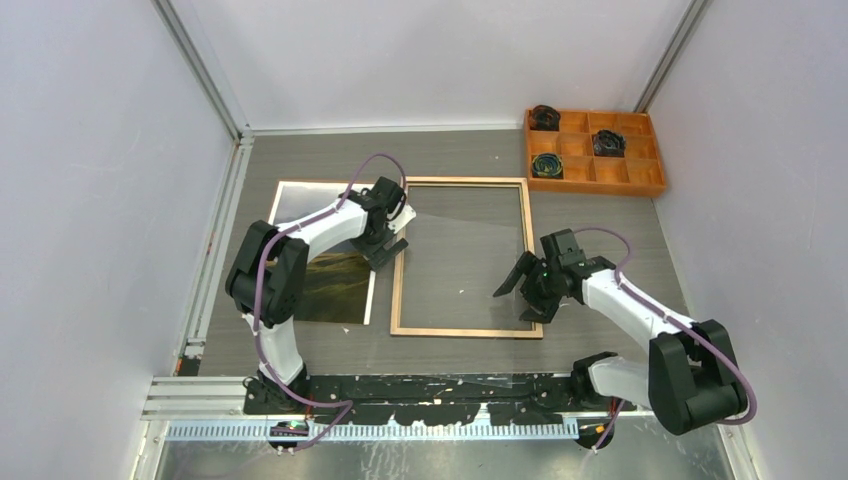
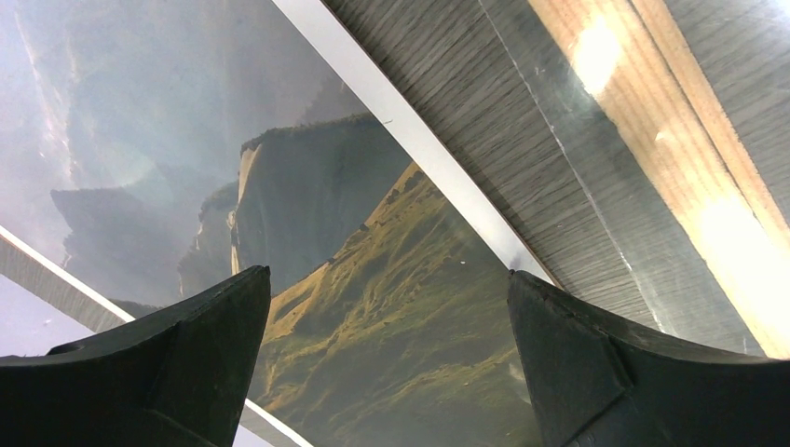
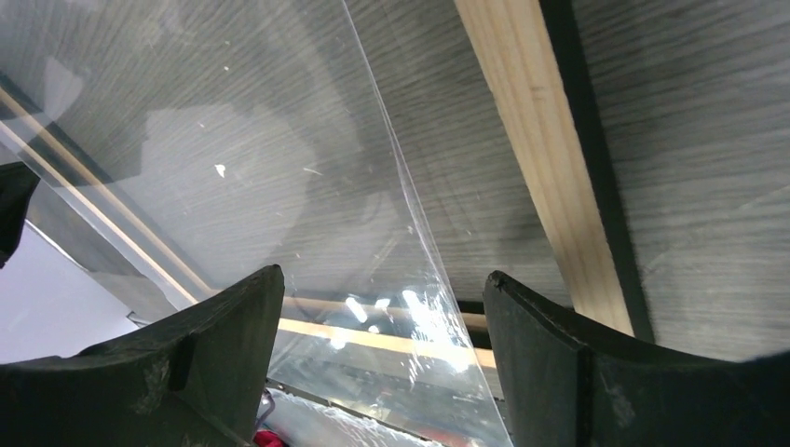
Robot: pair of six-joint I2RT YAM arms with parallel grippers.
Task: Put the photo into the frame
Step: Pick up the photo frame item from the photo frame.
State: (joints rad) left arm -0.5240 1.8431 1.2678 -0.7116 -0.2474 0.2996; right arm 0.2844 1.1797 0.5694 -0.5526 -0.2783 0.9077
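Currently 2 items. Photo [image 1: 335, 285]: thin glossy paper print, white border, flat on grey table [image 1: 600, 230], just left of frame [image 1: 462, 331]; probably light, floppy and easily creased, so best taken by its right edge. Frame: rigid, wood-coloured back up, with a slick clear pane [image 3: 279, 168]. Left gripper [image 1: 385, 255] over the photo's edge and right gripper [image 1: 518, 298] over the pane: both spread apart, empty.

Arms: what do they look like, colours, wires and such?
The left arm and right arm have white tubular links and bulky black joints. A purple cable loops along each. Each ends in two broad, black, wedge-shaped fingers. A small green light glows near the right wrist.
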